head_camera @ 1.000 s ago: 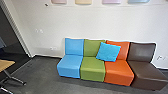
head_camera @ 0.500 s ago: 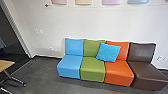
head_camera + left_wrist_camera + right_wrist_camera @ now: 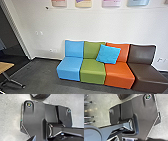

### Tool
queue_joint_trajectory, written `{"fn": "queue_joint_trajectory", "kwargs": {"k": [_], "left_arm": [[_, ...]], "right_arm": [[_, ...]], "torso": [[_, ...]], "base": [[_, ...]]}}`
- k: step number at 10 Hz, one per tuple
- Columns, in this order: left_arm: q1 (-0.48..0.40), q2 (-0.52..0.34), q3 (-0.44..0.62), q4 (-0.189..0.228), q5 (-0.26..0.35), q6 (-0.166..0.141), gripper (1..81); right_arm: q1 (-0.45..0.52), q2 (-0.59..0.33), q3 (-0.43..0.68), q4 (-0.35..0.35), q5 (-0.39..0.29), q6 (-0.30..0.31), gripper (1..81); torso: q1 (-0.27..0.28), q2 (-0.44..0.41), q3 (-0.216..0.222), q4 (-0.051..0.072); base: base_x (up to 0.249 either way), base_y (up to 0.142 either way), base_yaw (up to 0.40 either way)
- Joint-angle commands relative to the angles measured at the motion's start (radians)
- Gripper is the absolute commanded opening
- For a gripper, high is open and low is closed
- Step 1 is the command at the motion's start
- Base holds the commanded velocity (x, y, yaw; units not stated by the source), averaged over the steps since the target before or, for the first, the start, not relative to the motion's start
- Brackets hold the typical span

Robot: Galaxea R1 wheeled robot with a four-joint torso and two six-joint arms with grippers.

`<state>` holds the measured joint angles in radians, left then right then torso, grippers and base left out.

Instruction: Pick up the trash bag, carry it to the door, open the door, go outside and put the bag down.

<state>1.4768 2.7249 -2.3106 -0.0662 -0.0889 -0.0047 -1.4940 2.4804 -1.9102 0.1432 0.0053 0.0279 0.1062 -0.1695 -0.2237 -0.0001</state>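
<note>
As the robot's head camera shifts slightly, more of the pastel panels comes into sight on the white wall, while the furniture sits a little lower in the picture; it is the viewpoint that has changed, not the room. Four armless seats stand side by side against the wall, from left to right: blue, green, orange and brown. A bright blue cushion leans at a tilt across the backs of the green and orange seats. At the near left is part of a wood-coloured top on metal legs; beyond it, at the far left, is a dark opening or glass panel, and whether that is the door cannot be told. Both wrist views look down past the robot's own dark plate to a grey floor. Where the trash bag is cannot be told, nor whether either claw is open, closed or gripping it. For the task, the shift suggests a small adjustment of the robot's position or posture, with no visible sign of a door being opened or a bag being set down.
</note>
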Motion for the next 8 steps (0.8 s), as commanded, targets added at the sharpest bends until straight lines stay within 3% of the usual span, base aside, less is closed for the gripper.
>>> {"fn": "queue_joint_trajectory", "kwargs": {"k": [1, 4, 5, 8], "left_arm": [[-0.077, -0.059, 0.033, -0.075, 0.066, -0.003, 81.1], [-0.141, -0.077, 0.033, -0.129, 0.147, -0.003, 81.1], [-0.157, -0.075, 0.033, -0.136, 0.166, -0.001, 81.1], [-0.189, -0.077, 0.033, -0.162, 0.192, -0.002, 81.1]], "right_arm": [[0.051, -0.117, 0.114, 0.044, -0.07, 0.006, 81.1], [0.083, -0.217, 0.191, 0.078, -0.07, 0.006, 81.1], [0.105, -0.245, 0.198, 0.099, -0.071, 0.006, 81.1], [0.177, -0.311, 0.247, 0.118, -0.071, 0.006, 81.1]], "torso": [[0.063, -0.097, -0.091, 0.0], [0.129, -0.201, -0.19, 0.0], [0.154, -0.24, -0.132, 0.0], [0.212, -0.329, -0.176, 0.0]], "base": [[0.0, 0.0, 0.0], [0.0, 0.0, 0.0], [0.0, 0.0, 0.0], [0.0, 0.0, 0.0]]}}
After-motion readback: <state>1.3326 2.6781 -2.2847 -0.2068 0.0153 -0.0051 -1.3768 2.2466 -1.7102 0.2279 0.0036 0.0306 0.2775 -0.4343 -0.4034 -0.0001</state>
